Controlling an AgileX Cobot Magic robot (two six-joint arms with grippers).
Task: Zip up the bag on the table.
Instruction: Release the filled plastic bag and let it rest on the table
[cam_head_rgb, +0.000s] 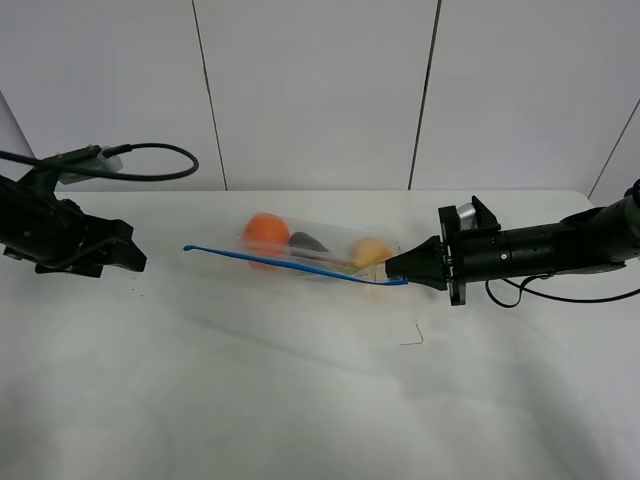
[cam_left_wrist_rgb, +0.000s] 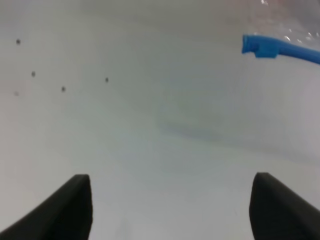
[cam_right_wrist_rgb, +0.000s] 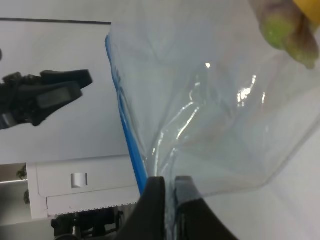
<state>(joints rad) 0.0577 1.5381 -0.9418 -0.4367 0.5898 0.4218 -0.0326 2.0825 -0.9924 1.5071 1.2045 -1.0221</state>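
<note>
Pinching bag (cam_head_rgb: 335, 243) edge, right tool (cam_head_rgb: 395, 268), left tool (cam_head_rgb: 138, 250) agape nearby

The right gripper (cam_head_rgb: 398, 271) pinches one end of the bag (cam_head_rgb: 335, 250) (fruit inside).

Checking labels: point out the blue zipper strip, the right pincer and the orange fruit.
blue zipper strip (cam_left_wrist_rgb: 260, 46), left wrist view, its thick end.
right pincer (cam_right_wrist_rgb: 169, 186), right wrist view, between fingertips pinching the bag (cam_right_wrist_rgb: 210, 125).
orange fruit (cam_head_rgb: 266, 230), exterior high view, its middle.
</note>
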